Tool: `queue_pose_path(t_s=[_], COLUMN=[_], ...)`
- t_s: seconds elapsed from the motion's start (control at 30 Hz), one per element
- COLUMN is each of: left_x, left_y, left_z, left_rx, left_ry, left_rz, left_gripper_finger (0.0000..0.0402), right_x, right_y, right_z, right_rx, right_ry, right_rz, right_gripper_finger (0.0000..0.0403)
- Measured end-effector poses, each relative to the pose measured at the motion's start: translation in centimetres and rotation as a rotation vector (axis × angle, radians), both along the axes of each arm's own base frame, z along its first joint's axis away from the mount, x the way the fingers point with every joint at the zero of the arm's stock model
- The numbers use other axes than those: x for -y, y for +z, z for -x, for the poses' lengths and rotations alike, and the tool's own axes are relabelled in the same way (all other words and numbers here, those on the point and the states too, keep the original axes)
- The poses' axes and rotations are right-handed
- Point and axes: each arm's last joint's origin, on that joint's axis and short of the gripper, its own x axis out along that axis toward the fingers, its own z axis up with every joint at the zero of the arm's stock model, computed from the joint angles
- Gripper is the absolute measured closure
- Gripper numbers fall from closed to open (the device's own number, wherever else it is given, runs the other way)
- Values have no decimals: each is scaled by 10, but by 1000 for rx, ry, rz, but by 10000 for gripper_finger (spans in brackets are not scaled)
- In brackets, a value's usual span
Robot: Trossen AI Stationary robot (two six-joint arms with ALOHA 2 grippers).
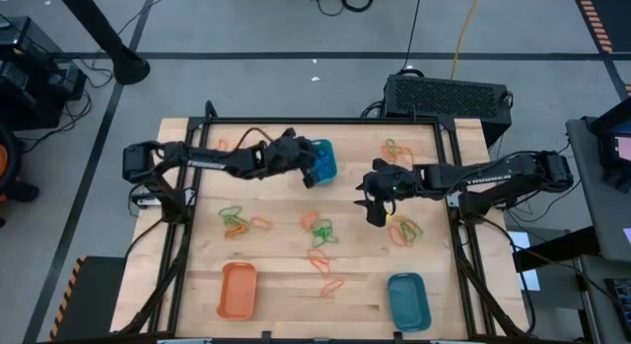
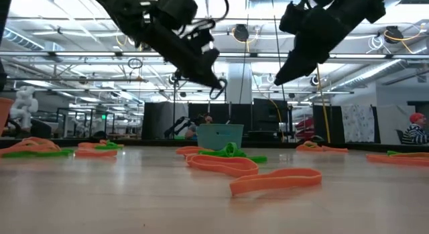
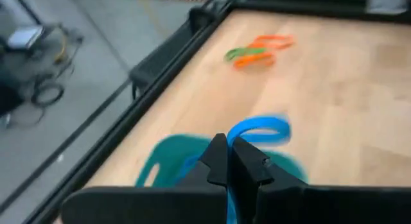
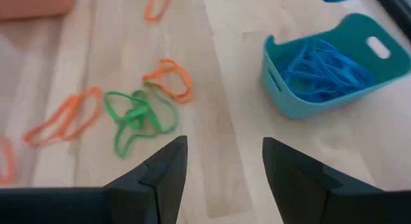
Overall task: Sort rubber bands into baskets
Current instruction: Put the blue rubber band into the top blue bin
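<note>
While the left gripper (image 3: 228,161) pinches a blue rubber band (image 3: 258,130) directly above the teal basket (image 3: 168,163), the right gripper (image 4: 223,161) hangs released, nearer the green band (image 4: 136,119).

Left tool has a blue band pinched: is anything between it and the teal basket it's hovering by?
Nothing visible. The left tool, shut on the blue band, hangs right above the teal basket at the table's far side. That basket already holds blue bands, with no lid or other object over its open top.
</note>
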Motion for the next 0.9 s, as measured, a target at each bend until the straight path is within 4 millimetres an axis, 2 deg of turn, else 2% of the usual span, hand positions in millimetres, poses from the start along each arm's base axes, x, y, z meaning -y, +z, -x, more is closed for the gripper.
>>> queue_pose_path(t_s=[0.2,0.47,0.9], left_x=[-17,-32,-31], left_y=[-6,-31,-31], left_z=[2,0,-2], left_rx=[21,-3,8], left_ry=[60,84,63], left_rz=[54,175,170], left_gripper_finger=[401,399,297], right_x=[-9,-8,-8], right_y=[-4,-7,-7], right_z=[5,9,9], right_rx=[-69,-117,-107], right_ry=[-49,-86,-115], right_rz=[120,154,122], right_gripper_finger=[209,209,209])
